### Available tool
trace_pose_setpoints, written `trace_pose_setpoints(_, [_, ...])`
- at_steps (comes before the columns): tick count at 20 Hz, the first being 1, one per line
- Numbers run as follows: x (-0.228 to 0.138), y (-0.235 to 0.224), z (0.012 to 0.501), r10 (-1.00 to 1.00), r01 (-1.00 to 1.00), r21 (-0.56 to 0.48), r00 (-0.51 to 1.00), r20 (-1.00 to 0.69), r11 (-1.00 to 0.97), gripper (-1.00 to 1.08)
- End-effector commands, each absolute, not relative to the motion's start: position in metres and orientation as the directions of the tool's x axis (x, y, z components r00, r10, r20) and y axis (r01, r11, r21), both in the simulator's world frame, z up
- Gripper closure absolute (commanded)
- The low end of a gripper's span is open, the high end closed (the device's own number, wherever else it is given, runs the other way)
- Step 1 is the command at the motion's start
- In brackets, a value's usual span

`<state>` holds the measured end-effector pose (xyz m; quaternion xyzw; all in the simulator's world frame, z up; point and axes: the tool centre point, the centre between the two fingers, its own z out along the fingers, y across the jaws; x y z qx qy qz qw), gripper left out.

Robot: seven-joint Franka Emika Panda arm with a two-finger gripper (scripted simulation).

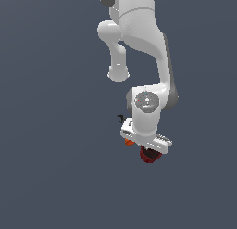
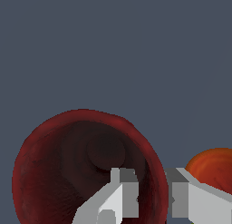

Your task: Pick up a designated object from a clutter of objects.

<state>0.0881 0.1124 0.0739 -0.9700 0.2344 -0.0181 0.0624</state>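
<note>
Two fingers (image 2: 152, 198) straddling red cup (image 2: 68, 173) rim, orange cylinder (image 2: 213, 166) just beside

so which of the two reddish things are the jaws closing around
The dark red cup: one finger sits inside its rim, one outside. The orange cylinder lies beside the jaws, untouched.

Both renders are evenly and rather dimly lit, with a flat slate-grey ground that carries no cast shadows and no glare. In the exterior view the white arm (image 1: 139, 42) shows soft shading, brighter on its left flank and greyer toward the right, and its edges look slightly jagged. In the wrist view the red cup (image 2: 50, 173) darkens smoothly toward its inside, sharp throughout, without edge distortion.
</note>
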Motion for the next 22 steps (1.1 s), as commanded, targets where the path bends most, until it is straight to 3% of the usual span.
trace_pose_setpoints(1, [0.088, 0.112, 0.074, -0.458, -0.453, -0.129, 0.889, 0.006, -0.882, 1.08])
trace_pose_setpoints(12, [0.086, 0.108, 0.078, -0.457, -0.452, -0.13, 0.889, 0.006, -0.882, 1.08])
trace_pose_setpoints(22, [0.065, 0.068, 0.114, -0.457, -0.452, -0.13, 0.889, 0.006, -0.882, 1.08])
